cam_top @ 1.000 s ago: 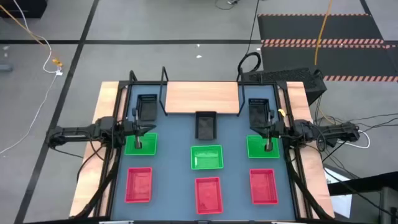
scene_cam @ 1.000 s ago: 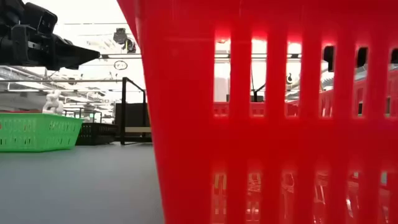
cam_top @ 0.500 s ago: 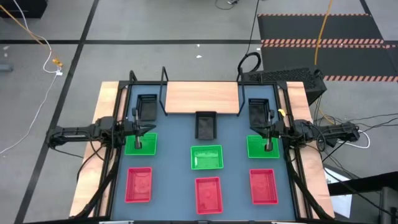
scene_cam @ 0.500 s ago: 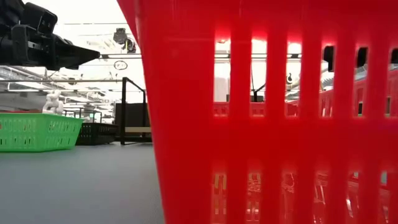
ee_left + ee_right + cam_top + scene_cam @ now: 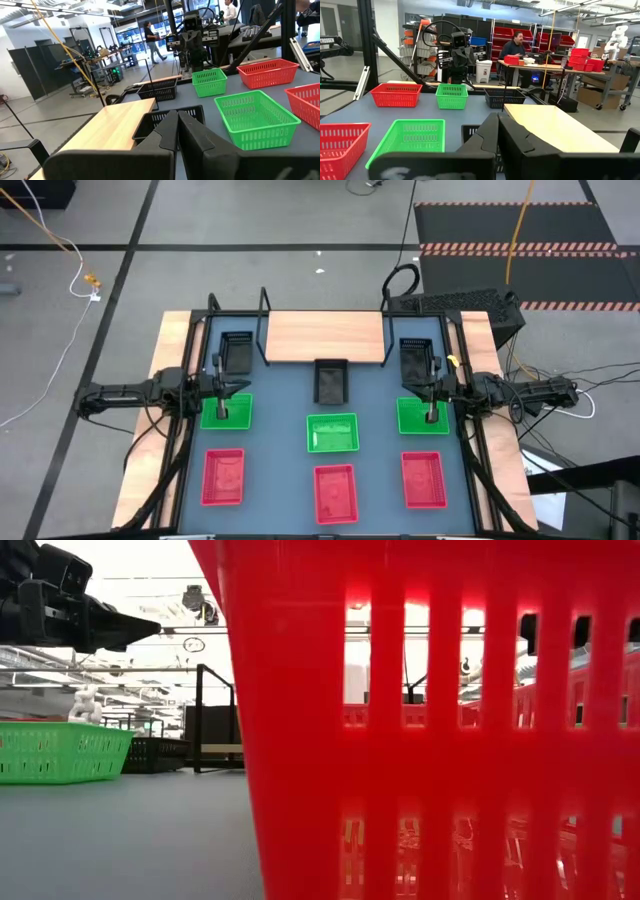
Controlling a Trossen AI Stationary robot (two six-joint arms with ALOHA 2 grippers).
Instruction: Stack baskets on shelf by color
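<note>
Both pairs of jaws are pressing together with nothing between them. In the high view the left gripper [image 5: 221,412] is hanging over the green basket on the left [image 5: 227,410], and the right gripper [image 5: 432,415] is hanging over the green basket on the right [image 5: 421,416]. A third green basket [image 5: 332,432] is sitting in the middle of the blue-grey table [image 5: 280,450]. Three red baskets are lining the near edge: one on the left [image 5: 223,477], one in the middle [image 5: 335,491], one on the right [image 5: 424,479]. Three black baskets are lying toward the far side: one under the left arm [image 5: 236,352], one under the right arm [image 5: 416,353], and one in the middle [image 5: 330,380], just in front of the wooden shelf [image 5: 325,337]. No basket is resting on the shelf. In the low view a red basket wall [image 5: 430,720] is filling most of the picture. In the right wrist view a person [image 5: 515,46] is sitting at a desk in the room beyond.
</note>
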